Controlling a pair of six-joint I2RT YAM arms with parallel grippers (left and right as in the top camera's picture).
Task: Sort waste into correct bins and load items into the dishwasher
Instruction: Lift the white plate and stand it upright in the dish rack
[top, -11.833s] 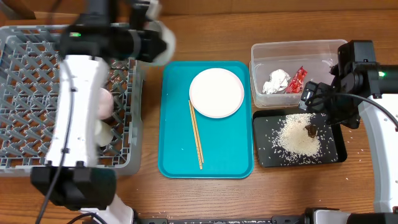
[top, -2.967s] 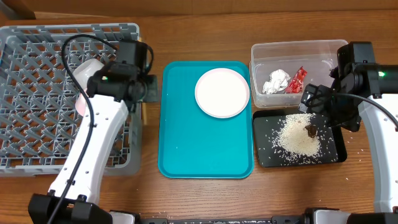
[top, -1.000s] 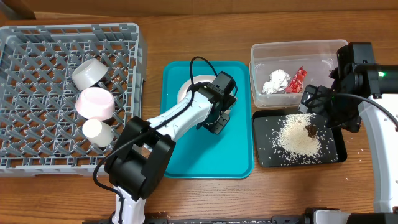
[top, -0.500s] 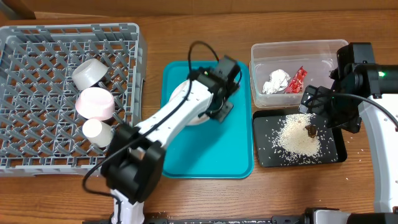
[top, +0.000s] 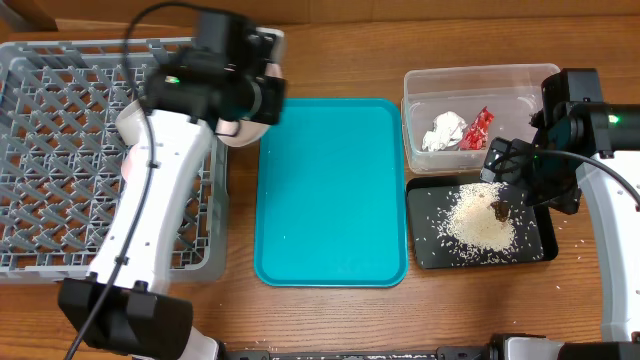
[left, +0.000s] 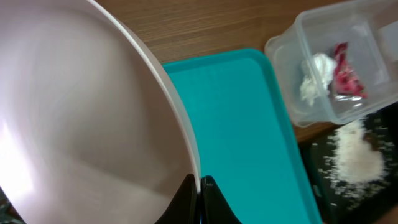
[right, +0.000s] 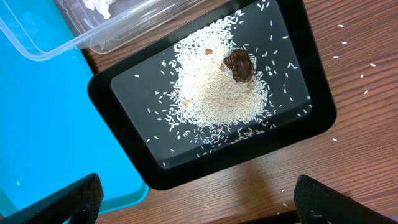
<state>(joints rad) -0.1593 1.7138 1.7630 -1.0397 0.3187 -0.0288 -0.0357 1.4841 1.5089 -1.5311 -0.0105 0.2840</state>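
Note:
My left gripper (left: 200, 185) is shut on the rim of the white round plate (left: 81, 124) and holds it tilted in the air. In the overhead view the gripper (top: 256, 96) and the plate (top: 238, 130) are at the right edge of the grey dish rack (top: 60, 130). A pink bowl (top: 128, 168) and a white bowl peek out beside the arm; the cup and the chopsticks are hidden. The clear tub (top: 478, 76) holds the white napkin (top: 445, 131) and red wrapper (top: 477, 127). The black tray (right: 124, 74) holds rice (right: 217, 93) and a brown scrap (right: 239, 65). My right gripper (right: 196, 190) hangs open over it.
The large teal tray (top: 332, 190) lies between the rack and the bins with nothing on it. Stray rice grains lie on the wooden table (right: 354, 74) around the black tray. My left arm (top: 150, 230) stretches over the rack's right half.
My left gripper has lifted the plate off the teal tray and swung it left to the rack's right edge. The right arm has not moved.

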